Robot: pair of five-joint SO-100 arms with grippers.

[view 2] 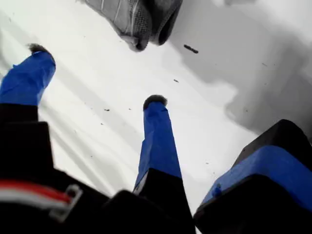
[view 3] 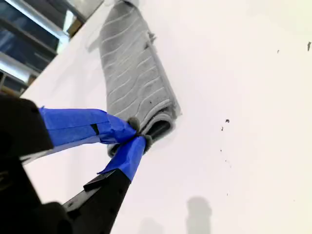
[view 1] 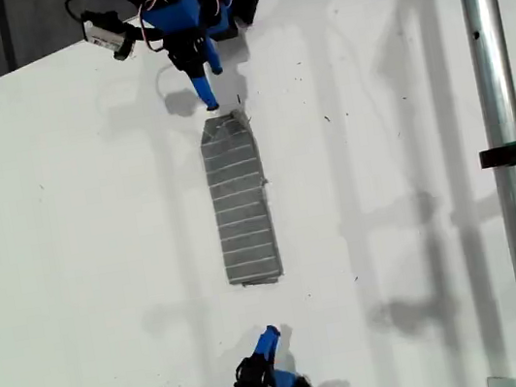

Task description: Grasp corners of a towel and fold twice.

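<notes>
The white table (view 1: 60, 185) carries the towel (view 1: 240, 206), which lies near the middle of the exterior view, folded into a long narrow strip. The grey cloth shows thin white stripes running across its width. The strip's end at the top of the exterior view tapers to a blunt point. The opposite end is square, with stacked layers showing at its edge.

An upright metal pole (view 1: 509, 164) stands toward the exterior view's right.

The second arm reaches in from the bottom of the exterior view. My second tool (view 1: 208, 98) points down at the table with its tips pressed together (view 3: 139, 134), just beside the towel's (view 3: 134, 73) rolled fold. No cloth is pinched.

The first arm sits at the top edge of the exterior view. My first tool (view 1: 269, 334) is spread wide (view 2: 97, 74) and holds nothing, with the towel's layered end (view 2: 134, 17) lying apart, beyond its tips.
</notes>
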